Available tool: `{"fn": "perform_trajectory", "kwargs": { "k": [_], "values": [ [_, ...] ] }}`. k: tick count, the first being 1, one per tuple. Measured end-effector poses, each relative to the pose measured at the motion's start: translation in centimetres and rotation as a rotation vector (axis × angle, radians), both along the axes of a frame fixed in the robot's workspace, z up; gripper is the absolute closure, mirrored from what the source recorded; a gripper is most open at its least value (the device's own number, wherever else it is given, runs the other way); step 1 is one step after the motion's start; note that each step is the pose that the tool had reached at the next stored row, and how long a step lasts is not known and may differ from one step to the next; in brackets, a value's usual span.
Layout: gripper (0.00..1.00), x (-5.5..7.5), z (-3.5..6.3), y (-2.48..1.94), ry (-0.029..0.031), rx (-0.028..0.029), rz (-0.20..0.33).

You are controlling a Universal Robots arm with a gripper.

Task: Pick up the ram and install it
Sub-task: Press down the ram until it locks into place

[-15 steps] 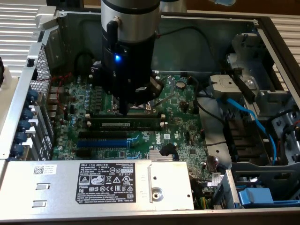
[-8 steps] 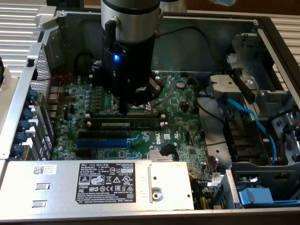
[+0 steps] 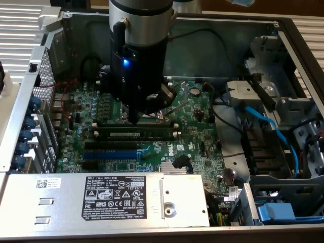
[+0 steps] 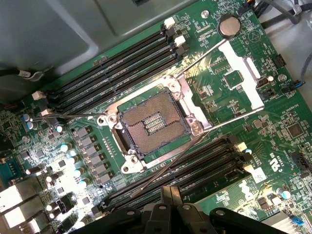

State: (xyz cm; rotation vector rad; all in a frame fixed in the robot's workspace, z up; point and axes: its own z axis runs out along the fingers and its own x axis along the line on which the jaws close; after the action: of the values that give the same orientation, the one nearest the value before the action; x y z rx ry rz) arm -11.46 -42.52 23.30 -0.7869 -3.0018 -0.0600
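While the arm hangs low over the open computer case (image 3: 283, 30), the gripper (image 3: 132, 117) sits directly above the near bank of memory slots, its fingers closed together; nothing shows between them in the exterior view, and the wrist view gives the closed fingertips (image 4: 170, 195) meeting just above the black slots (image 4: 195, 165). The ram (image 3: 132, 133), a dark green stick with a pale label, lies along one of those slots on the motherboard (image 3: 197, 147), just near of the fingertips and far of the blue expansion slot (image 3: 110, 154). It looks seated or close to it; I judge the closed fingers to be pressing or about to press on its top edge, though contact itself cannot be confirmed. Risks from here: if the stick is not squarely in its slot, a downward push could cock one end up or stress the board; a push off-centre could seat one end and leave the other clip open; the fingers drifting toward the far side could strike the bare CPU socket (image 4: 153, 122), whose pins are exposed. Hard to make out: whether the white end clips have latched, the left end of the stick under the gripper's shadow, and the far slot bank in the exterior view, masked by the arm's body.
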Motion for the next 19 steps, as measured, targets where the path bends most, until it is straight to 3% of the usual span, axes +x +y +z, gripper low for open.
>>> {"fn": "perform_trajectory", "kwargs": {
  "k": [15,19],
  "values": [
    [0.89,0.07,0.01,0.00,0.0004,-0.0001,-0.033],
    [0.89,0.64,0.00,0.00,0.0005,0.0000,-0.033]
  ]
}}
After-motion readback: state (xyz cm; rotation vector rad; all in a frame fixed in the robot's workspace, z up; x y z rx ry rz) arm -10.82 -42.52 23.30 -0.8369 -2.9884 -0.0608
